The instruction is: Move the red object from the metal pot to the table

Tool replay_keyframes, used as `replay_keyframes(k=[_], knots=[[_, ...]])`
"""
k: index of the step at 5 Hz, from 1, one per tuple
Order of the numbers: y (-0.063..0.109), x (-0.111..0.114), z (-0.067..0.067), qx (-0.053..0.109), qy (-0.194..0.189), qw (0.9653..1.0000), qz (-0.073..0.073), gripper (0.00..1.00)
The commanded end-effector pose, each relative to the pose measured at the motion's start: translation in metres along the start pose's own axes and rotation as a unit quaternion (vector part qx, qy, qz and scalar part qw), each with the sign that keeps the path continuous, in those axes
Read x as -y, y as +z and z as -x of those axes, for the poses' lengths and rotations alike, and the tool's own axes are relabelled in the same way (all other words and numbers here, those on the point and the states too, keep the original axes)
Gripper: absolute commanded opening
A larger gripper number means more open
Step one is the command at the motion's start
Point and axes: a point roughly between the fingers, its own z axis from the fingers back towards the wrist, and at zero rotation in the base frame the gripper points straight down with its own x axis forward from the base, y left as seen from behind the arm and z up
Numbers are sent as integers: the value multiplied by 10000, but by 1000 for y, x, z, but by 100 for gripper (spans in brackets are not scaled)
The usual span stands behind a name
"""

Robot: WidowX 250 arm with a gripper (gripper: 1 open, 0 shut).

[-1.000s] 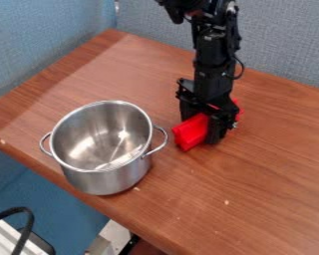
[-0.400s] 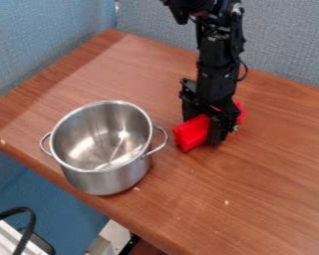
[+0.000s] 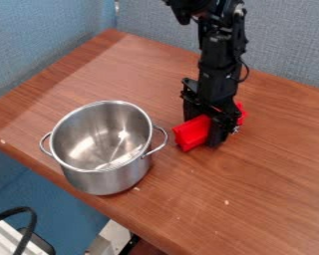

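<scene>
While the black arm points straight down, its jaws are closed on the red block [image 3: 190, 133], which sits between them low against the wood-grain tabletop [image 3: 83, 75], its near end sticking out toward the stainless-steel pot [image 3: 105, 145] just beside it, apart from its rim.

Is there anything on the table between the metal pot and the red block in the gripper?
Nothing: in the camera view only bare table separates the metal pot from the red block, which the gripper clamps.
</scene>
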Motion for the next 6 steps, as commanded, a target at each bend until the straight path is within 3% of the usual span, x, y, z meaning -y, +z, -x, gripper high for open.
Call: replay_keyframes(k=[1, 6], knots=[[22, 0, -7, 325, -86, 9993, -167, 0], [29, 4, -2, 429, -158, 9986, -277, 0]])
